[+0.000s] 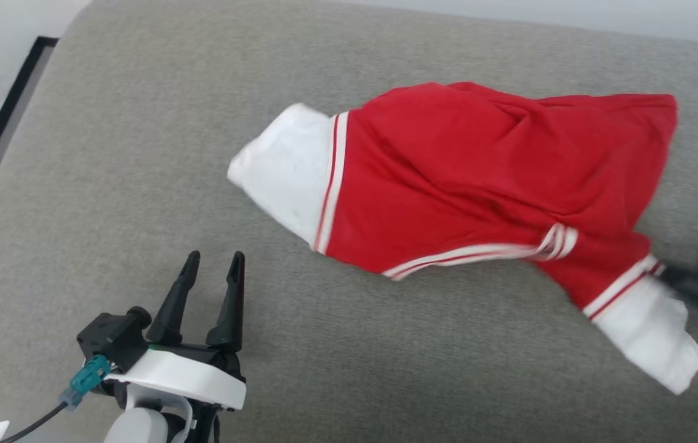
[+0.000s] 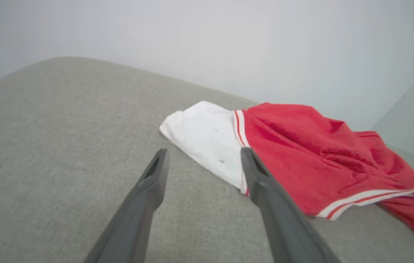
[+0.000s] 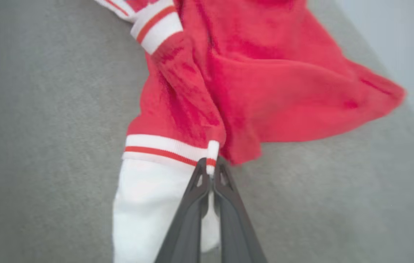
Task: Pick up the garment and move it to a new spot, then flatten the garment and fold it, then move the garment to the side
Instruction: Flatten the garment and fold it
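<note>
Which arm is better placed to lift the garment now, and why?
Right. The right gripper is shut on the garment at its striped sleeve trim; the left gripper stands open, apart from it.

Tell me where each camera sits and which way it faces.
Head view: on the head, looking forward and down at the garment on the grey cushion; open left gripper at lower left.
Left wrist view: on the left wrist, looking low across the cushion past its spread fingers at a white sleeve.
Right wrist view: on the right wrist, looking down along the right gripper, shut on the garment's other sleeve trim.
Shared: head and left wrist views both show that first white sleeve.
</note>
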Robot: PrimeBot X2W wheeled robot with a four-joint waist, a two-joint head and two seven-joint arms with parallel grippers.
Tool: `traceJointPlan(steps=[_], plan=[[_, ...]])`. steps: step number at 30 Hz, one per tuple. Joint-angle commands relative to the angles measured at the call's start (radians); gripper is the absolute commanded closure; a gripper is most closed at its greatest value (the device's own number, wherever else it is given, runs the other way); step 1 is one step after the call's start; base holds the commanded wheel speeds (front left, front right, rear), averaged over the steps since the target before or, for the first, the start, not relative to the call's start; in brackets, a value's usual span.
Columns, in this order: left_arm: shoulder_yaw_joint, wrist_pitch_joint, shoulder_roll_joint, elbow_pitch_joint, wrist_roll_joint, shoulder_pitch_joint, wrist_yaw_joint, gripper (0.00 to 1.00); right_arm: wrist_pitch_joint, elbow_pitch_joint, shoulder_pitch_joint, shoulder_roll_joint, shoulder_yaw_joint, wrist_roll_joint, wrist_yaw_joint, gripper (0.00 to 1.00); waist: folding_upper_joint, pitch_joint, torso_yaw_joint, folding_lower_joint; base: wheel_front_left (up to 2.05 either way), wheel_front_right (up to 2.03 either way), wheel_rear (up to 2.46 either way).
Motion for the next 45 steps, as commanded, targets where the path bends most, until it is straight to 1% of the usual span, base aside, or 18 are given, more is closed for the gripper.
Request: traceJointPlan(steps=[1,3,4,5,6,10,14,16,20,23,25,26,30,32,35,38,40,45], plan=[[0.004,-0.005,0.004,-0.006,0.0,0.013,-0.003,0.0,-0.035,0.029,-0.04,-0.022,-0.018,-0.053,0.0,1.0,0.0,-0.006,-0.026,0.0,0.0,0.0,0.0],[0.003,-0.005,0.006,-0.009,0.001,0.011,-0.003,0.0,-0.057,0.051,-0.053,-0.036,-0.026,-0.094,0.0,1.0,0.0,-0.009,-0.041,0.0,0.0,0.0,0.0],[0.003,-0.005,0.006,-0.009,0.001,0.011,-0.003,0.0,-0.057,0.051,-0.053,-0.036,-0.026,-0.094,0.0,1.0,0.0,-0.009,-0.041,0.0,0.0,0.0,0.0],[0.003,-0.005,0.008,-0.011,0.002,0.01,-0.003,0.0,-0.063,0.057,-0.062,-0.045,-0.03,-0.134,0.0,1.0,0.0,-0.01,-0.049,0.0,0.0,0.0,0.0],[0.005,-0.005,0.01,-0.012,0.002,0.01,-0.003,0.0,-0.07,0.061,-0.065,-0.051,-0.034,-0.148,0.0,1.0,0.0,-0.01,-0.058,0.0,0.0,0.0,0.0],[0.013,-0.005,0.011,-0.013,0.0,0.013,-0.003,0.0,-0.085,0.049,-0.003,-0.058,-0.032,-0.148,0.0,1.0,0.0,-0.013,-0.088,0.0,0.0,0.0,0.0],[0.027,-0.005,0.012,-0.017,-0.006,0.023,-0.003,0.0,-0.134,0.019,0.103,-0.032,-0.046,-0.087,0.0,1.0,0.0,-0.016,-0.117,0.0,0.0,0.0,0.0],[0.036,-0.005,0.015,-0.019,-0.01,0.028,-0.003,0.0,-0.166,0.005,0.168,-0.005,-0.057,-0.056,0.0,1.0,0.0,-0.015,-0.133,0.0,0.0,0.0,0.0],[0.043,-0.005,0.023,-0.019,-0.014,0.036,-0.003,0.0,-0.196,0.003,0.274,0.056,-0.075,-0.048,0.0,1.0,0.0,-0.012,-0.163,0.0,0.0,0.0,0.0],[0.039,-0.005,0.031,-0.017,-0.016,0.023,-0.003,0.0,-0.198,0.031,0.319,0.104,-0.09,-0.076,0.0,1.0,0.0,-0.008,-0.182,0.0,0.0,0.0,0.0],[0.04,-0.005,0.036,-0.017,-0.016,0.015,-0.003,0.0,-0.203,0.046,0.336,0.129,-0.111,-0.072,0.0,0.53,0.0,-0.005,-0.192,0.0,0.0,0.0,0.0],[0.039,-0.005,0.037,-0.018,-0.016,0.012,-0.003,0.0,-0.206,0.052,0.346,0.132,-0.123,-0.065,0.0,0.0,0.0,-0.003,-0.196,0.0,0.0,0.0,0.0],[0.04,-0.005,0.041,-0.021,-0.017,0.006,-0.003,0.0,-0.231,0.013,0.378,0.106,-0.188,-0.008,0.0,0.0,0.0,0.006,-0.206,0.0,0.0,0.0,0.0],[0.037,-0.005,0.04,-0.02,-0.017,0.004,-0.003,0.0,-0.247,-0.036,0.393,0.06,-0.227,0.036,0.0,0.0,0.0,0.01,-0.206,0.0,0.0,0.0,0.0],[0.032,-0.005,0.03,-0.019,-0.02,0.001,-0.003,0.0,-0.248,-0.098,0.409,-0.031,-0.289,0.097,0.0,0.0,0.0,0.015,-0.201,0.0,0.0,0.0,0.0],[0.024,-0.005,0.02,-0.018,-0.024,-0.005,-0.003,0.0,-0.23,-0.108,0.401,-0.099,-0.356,0.136,0.0,0.0,0.0,0.022,-0.192,0.0,0.0,0.0,0.0],[0.012,-0.005,0.011,-0.014,-0.026,-0.013,-0.003,0.0,-0.2,-0.095,0.392,-0.104,-0.382,0.16,0.0,0.0,0.0,0.028,-0.181,0.0,0.0,0.0,0.0],[-0.035,-0.005,-0.003,0.002,-0.034,-0.049,-0.003,0.0,-0.06,-0.099,0.36,-0.076,-0.348,0.144,0.0,0.0,0.0,0.057,-0.132,0.0,0.0,0.0,0.0]])
